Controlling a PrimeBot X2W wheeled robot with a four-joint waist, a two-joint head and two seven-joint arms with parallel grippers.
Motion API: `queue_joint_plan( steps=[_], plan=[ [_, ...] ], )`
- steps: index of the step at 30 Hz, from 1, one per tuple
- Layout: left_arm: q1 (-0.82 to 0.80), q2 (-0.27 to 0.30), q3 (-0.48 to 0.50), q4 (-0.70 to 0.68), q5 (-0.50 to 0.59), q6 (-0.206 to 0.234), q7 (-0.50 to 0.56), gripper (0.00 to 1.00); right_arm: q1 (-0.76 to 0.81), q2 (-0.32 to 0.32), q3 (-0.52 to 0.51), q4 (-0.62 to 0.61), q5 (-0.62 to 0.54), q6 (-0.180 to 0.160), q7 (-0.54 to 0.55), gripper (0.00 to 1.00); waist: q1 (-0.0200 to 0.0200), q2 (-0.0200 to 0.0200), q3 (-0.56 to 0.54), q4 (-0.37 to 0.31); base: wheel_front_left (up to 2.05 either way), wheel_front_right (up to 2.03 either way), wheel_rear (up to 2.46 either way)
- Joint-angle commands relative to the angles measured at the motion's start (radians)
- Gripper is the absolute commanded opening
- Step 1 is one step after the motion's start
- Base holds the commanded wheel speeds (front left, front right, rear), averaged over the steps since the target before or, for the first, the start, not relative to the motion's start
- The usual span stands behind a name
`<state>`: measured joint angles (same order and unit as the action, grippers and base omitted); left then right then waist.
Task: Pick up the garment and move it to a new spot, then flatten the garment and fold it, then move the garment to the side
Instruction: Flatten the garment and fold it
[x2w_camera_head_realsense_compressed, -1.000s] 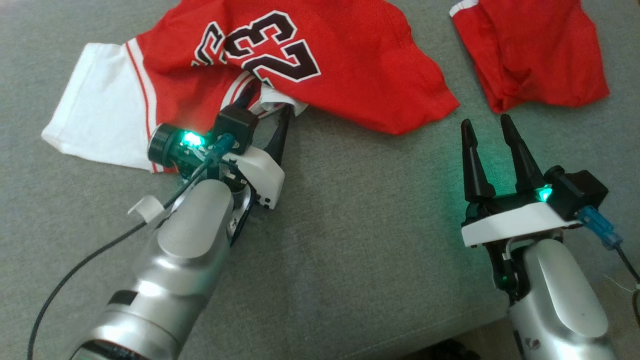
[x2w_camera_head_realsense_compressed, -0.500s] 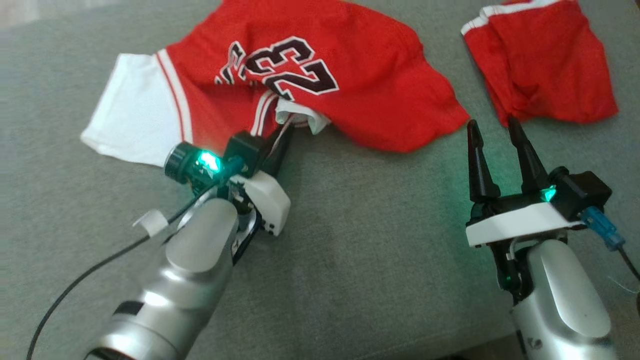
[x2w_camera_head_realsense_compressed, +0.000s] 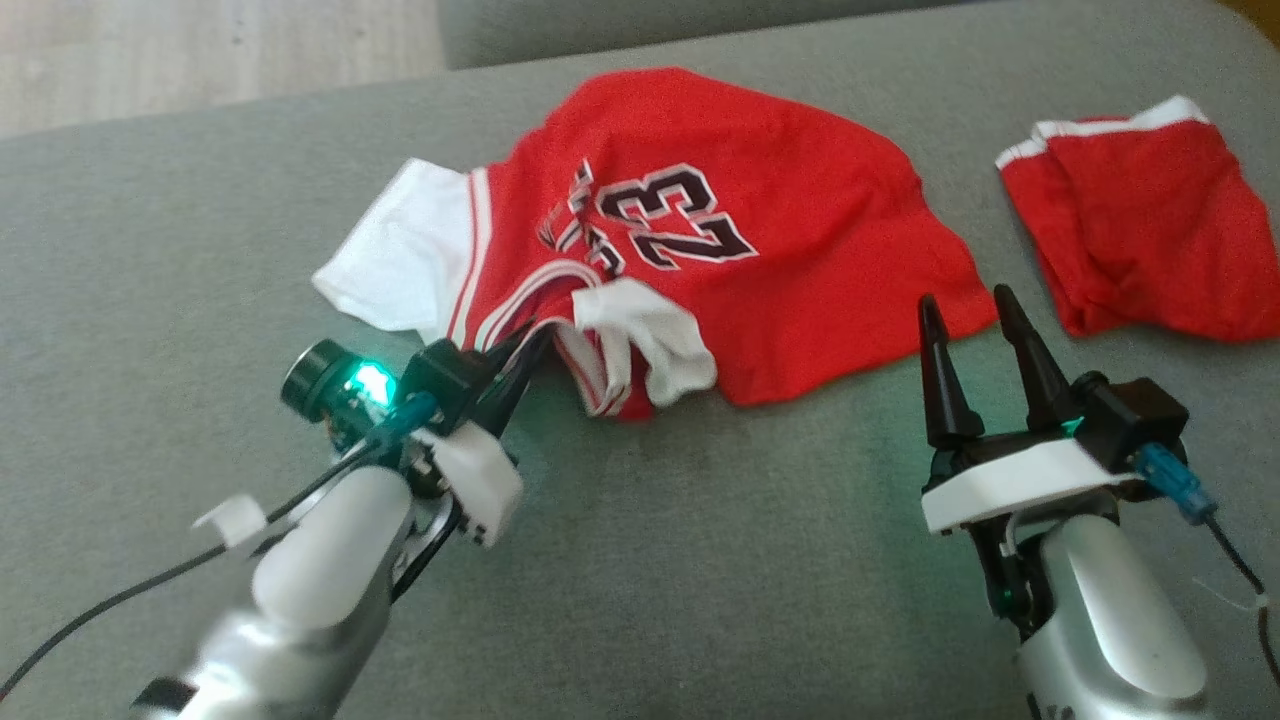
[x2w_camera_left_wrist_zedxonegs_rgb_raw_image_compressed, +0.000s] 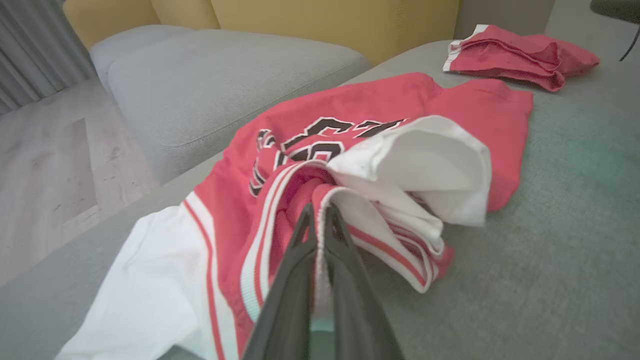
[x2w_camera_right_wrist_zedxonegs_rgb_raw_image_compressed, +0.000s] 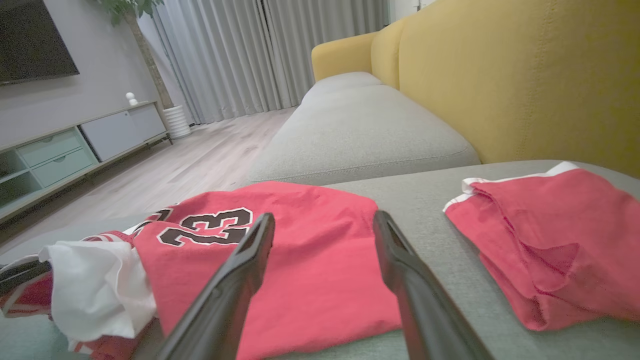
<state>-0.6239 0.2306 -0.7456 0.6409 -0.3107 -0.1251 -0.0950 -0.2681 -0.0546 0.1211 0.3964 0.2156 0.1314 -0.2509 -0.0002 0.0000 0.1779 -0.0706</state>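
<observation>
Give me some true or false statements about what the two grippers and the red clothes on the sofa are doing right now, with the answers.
1. The left gripper is shut on a striped edge of the jersey. True.
2. The right gripper is clamped on cloth. False: its fingers are spread and hold nothing.
3. The jersey shows the number 23. True.
4. The smaller red garment lies on top of the jersey. False: it lies apart from it on the grey cushion, on the robot's right.
5. The jersey lies flat. False: it is bunched and folded over near the left gripper.
</observation>
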Motion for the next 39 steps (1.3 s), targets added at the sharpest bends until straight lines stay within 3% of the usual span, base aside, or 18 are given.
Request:
queue_joint_plan(
  steps=[1, 6, 7, 9, 16, 23, 24, 25, 26, 32, 39],
  plan=[
    [-0.010, 0.052, 0.021, -0.058, -0.015, -0.005, 0.012, 0.00, -0.008, 0.004, 0.025, -0.022, -0.005, -0.001, -0.009, 1.00, 0.0002, 0.0000, -0.032, 0.033, 0.00, 0.00, 0.00],
    [0.040, 0.167, 0.007, -0.183, -0.052, -0.005, 0.083, 0.00, 0.000, 0.004, 0.034, -0.008, 0.005, -0.001, -0.008, 1.00, 0.0002, 0.0000, -0.060, 0.074, 0.00, 0.00, 0.00],
    [0.040, 0.167, 0.007, -0.183, -0.052, -0.005, 0.083, 0.00, 0.000, 0.004, 0.034, -0.008, 0.005, -0.001, -0.008, 1.00, 0.0002, 0.0000, -0.060, 0.074, 0.00, 0.00, 0.00],
    [0.060, 0.245, 0.013, -0.242, -0.079, -0.005, 0.122, 0.00, 0.001, 0.004, 0.040, -0.003, 0.008, -0.001, -0.008, 1.00, 0.0002, 0.0000, -0.070, 0.094, 0.00, 0.00, 0.00],
    [0.045, 0.362, 0.039, -0.288, -0.092, -0.005, 0.175, 0.00, -0.003, 0.004, 0.044, 0.001, 0.006, -0.001, -0.004, 1.00, 0.0002, 0.0000, -0.078, 0.116, 0.00, 0.00, 0.00],
    [-0.094, 0.368, 0.066, -0.188, -0.050, 0.021, 0.159, 0.00, -0.027, 0.004, 0.062, -0.008, -0.001, -0.001, 0.012, 1.00, 0.0002, 0.0000, -0.046, 0.097, 0.00, 0.00, 0.00],
    [-0.120, 0.363, 0.071, -0.164, -0.040, 0.031, 0.147, 0.15, -0.031, 0.004, 0.064, -0.010, -0.001, -0.001, 0.014, 1.00, 0.0002, 0.0000, -0.040, 0.091, 0.00, 0.00, 0.00],
    [-0.145, 0.354, 0.080, -0.140, -0.034, 0.047, 0.131, 0.61, -0.035, 0.004, 0.066, -0.012, -0.002, -0.001, 0.015, 1.00, 0.0002, 0.0000, -0.035, 0.084, 0.00, 0.00, 0.00],
    [-0.191, 0.338, 0.093, -0.091, -0.013, 0.087, 0.093, 1.00, -0.041, 0.004, 0.065, -0.016, -0.003, -0.001, 0.017, 1.00, 0.0002, 0.0000, -0.025, 0.072, 0.00, 0.00, 0.00],
    [-0.241, 0.261, 0.149, -0.002, -0.030, 0.178, -0.058, 1.00, -0.035, 0.004, 0.049, -0.021, -0.006, -0.001, 0.015, 1.00, 0.0002, 0.0000, -0.017, 0.062, 0.00, 0.00, 0.00],
    [-0.140, 0.182, 0.206, -0.031, -0.105, 0.223, -0.152, 1.00, -0.006, 0.004, 0.009, -0.024, -0.016, -0.001, 0.012, 1.00, 0.0002, 0.0000, -0.044, 0.102, 0.00, 0.00, 0.00]
  ],
)
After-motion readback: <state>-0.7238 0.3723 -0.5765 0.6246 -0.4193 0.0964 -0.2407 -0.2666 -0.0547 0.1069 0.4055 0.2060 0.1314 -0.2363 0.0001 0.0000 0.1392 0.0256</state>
